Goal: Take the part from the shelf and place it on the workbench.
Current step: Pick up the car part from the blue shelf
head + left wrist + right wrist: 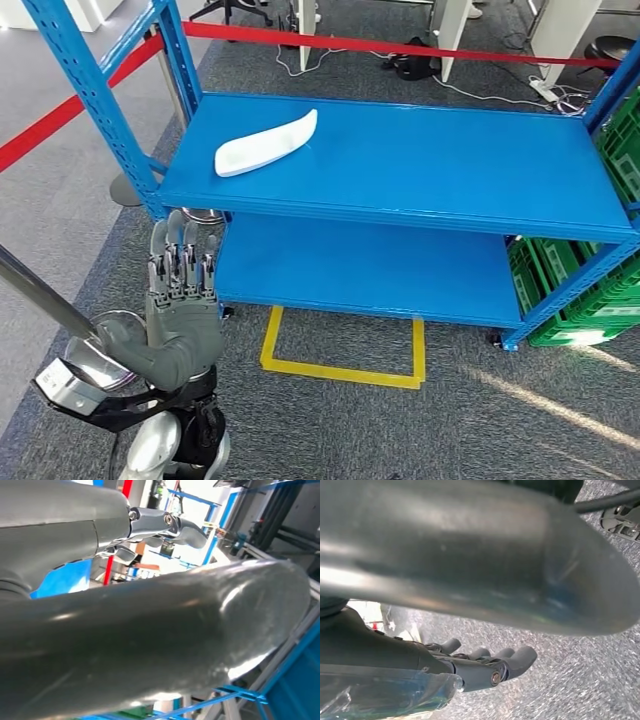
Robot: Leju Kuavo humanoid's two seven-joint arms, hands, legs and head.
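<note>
- white curved part (pixel 266 144) lay on the blue shelf's (pixel 423 165) top deck, near its left end.
- my left hand (pixel 181 300) was raised below it, fingers straight, holding nothing.
- reach needed to clear the deck edge, then grip mid-length.
- right hand (pixel 482 662) hung over carpet, empty.

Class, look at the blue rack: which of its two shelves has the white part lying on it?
The upper shelf. The white part lies near its left end, while the lower shelf beneath it carries nothing visible. The left hand is raised below and in front of it.
</note>
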